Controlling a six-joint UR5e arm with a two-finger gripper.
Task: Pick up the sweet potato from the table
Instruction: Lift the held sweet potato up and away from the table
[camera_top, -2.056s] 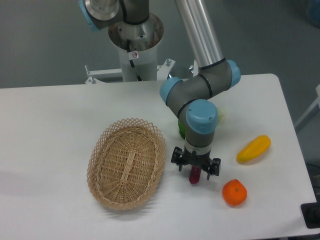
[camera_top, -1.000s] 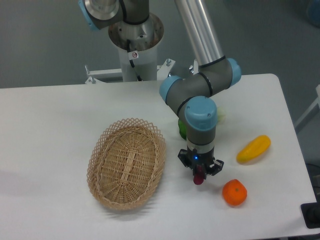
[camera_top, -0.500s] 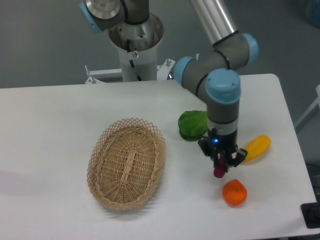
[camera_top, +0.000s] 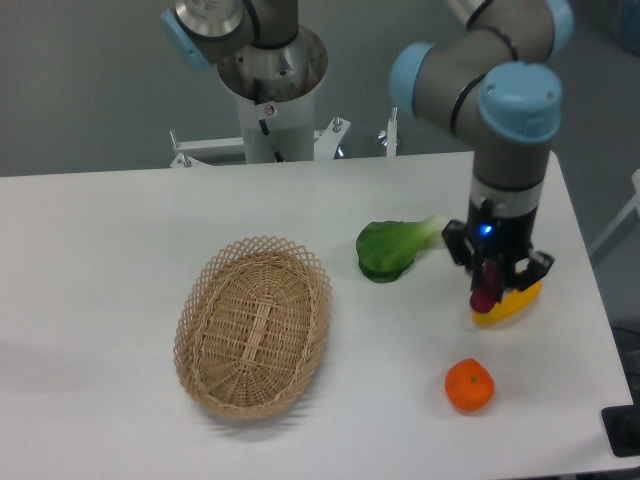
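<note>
Sitting untouched at lower left of centre, the oval woven wicker basket (camera_top: 254, 327) is lying on the large white rectangular table (camera_top: 120, 230), with the green leafy vegetable (camera_top: 392, 247) now uncovered mid-frame. At right, the black two-finger gripper (camera_top: 492, 292) is rising, clenched on the small dark purple-magenta sweet potato (camera_top: 484, 292), having carried it up and rightward off the tabletop to hang over the long yellow pepper-like vegetable (camera_top: 508, 307), above the round orange fruit (camera_top: 469, 386). Judging by this, the pick-up is looking essentially accomplished.

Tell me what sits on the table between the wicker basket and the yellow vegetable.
In the camera view, a leafy green vegetable lies between the basket and the yellow vegetable; otherwise bare table.
</note>
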